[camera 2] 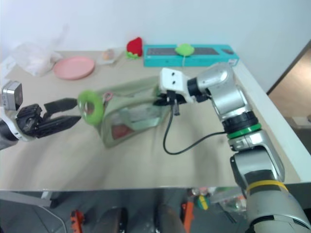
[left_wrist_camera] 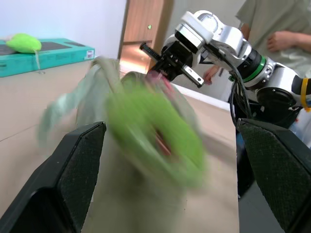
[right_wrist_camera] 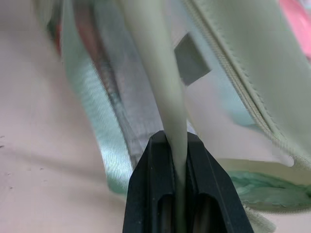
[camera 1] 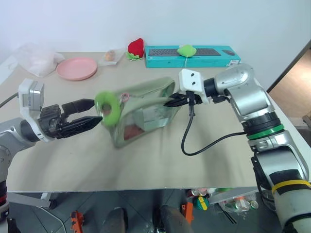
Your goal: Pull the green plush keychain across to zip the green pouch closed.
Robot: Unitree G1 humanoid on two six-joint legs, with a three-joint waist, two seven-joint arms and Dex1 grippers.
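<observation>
Green pouch (camera 1: 146,109) sits mid-table (camera 1: 160,165), tilted, one end raised; clear side panel shows reddish contents inside; zipper runs along the top edge.

Right gripper (camera 1: 171,102) at the pouch's right end; fingers (right_wrist_camera: 170,194) together, clamped on a pale fabric strip or edge of the pouch, as the right wrist view shows close up; this looks like the anchoring hold.

Green plush keychain (camera 1: 109,107) hangs at the pouch's left end by a small pink ring; blurred, so likely swinging.

Left gripper (camera 1: 90,114) just left of the keychain; fingers (left_wrist_camera: 73,165) wide apart, one on either side of the plush in the left wrist view; nothing held yet.

Handling, judged: plush is light, soft, squashes under pressure; it should grip well but gives no firm pull until compressed; better to take it near the pink ring, so force goes straight into the slider; pouch fabric is limp and will bunch unless the right hold keeps the zip line taut; plastic panels may be slick.

Behind: teal keyboard box (camera 1: 194,57), pink plate (camera 1: 77,68), red strawberry plush (camera 1: 136,47).
</observation>
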